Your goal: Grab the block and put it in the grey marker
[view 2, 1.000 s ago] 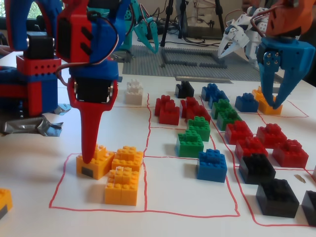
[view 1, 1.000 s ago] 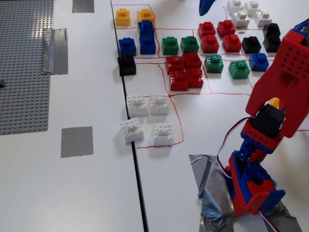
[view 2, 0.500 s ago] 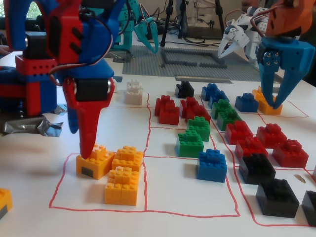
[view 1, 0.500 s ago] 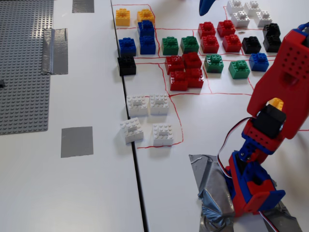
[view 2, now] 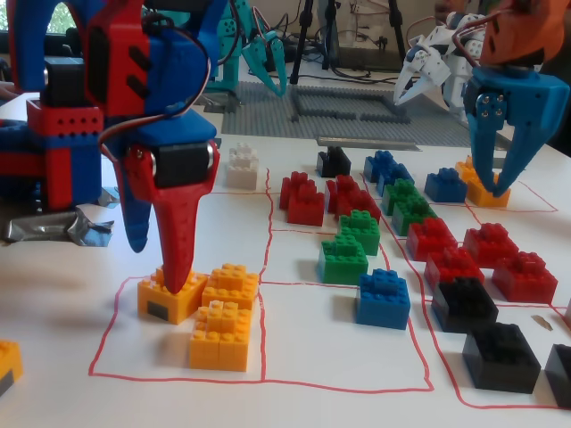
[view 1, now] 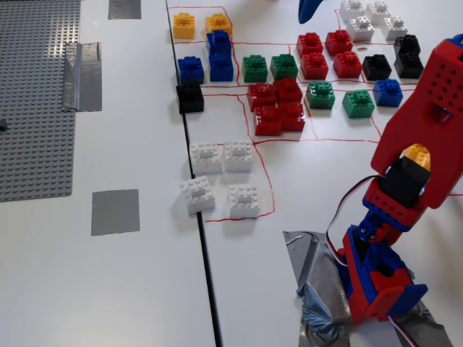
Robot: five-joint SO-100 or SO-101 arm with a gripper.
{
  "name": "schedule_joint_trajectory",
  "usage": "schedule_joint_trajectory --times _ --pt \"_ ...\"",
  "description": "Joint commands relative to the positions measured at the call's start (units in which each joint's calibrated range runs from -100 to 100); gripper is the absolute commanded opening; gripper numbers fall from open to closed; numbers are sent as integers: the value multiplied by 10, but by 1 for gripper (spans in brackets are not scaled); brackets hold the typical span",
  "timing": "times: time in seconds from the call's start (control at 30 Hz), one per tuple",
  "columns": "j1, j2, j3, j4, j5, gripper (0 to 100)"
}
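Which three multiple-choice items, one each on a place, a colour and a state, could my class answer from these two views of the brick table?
1. In the fixed view that shows it, where does the grey marker lie?
A) left of the four white bricks
B) among red bricks
C) on the studded baseplate

2. What colour is the block under the gripper?
A) green
B) yellow-orange
C) black

3. What is on the grey marker?
A) one brick
B) a stack
C) nothing

Key:
1 A, it sits on bare table left of them.
2 B, the red fingertip meets a yellow-orange top.
3 C, its tape surface is bare.
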Motion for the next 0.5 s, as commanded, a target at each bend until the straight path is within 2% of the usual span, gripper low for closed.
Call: schedule_joint_trajectory --times 0.0,0.47 --pt "-8 -4 -41 -10 10 27" --pt "-44 38 -53 -27 31 26"
